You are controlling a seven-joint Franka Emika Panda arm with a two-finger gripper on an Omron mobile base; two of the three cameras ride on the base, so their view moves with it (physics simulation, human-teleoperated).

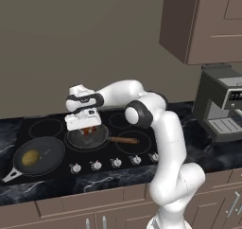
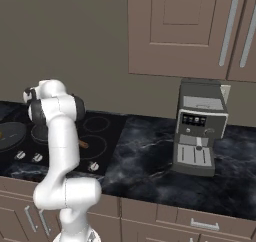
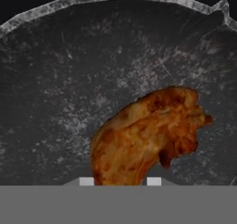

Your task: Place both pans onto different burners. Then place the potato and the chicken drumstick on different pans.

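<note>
No readable text anywhere in this kitchen.
The coffee machine [image 2: 200, 128] has a dark display panel with a few pale marks, too small to make out as letters or numbers. The silver knobs [image 1: 116, 162] along the front of the cooktop [image 1: 127, 150] show no legible markings, and the cabinet doors [image 2: 185, 31] above carry no labels, brands or signs.

Coffee machine [image 2: 200, 128]: grey, upright on the dark marbled bench [image 2: 145, 151], against the beige wall [image 2: 65, 46]. Wall cupboards [image 2: 192, 31]: brown, directly above the machine. Base cupboards [image 2: 165, 221]: brown, below and in front of the machine. Silver knobs [image 1: 116, 162]: one row, well left of the machine.
</note>
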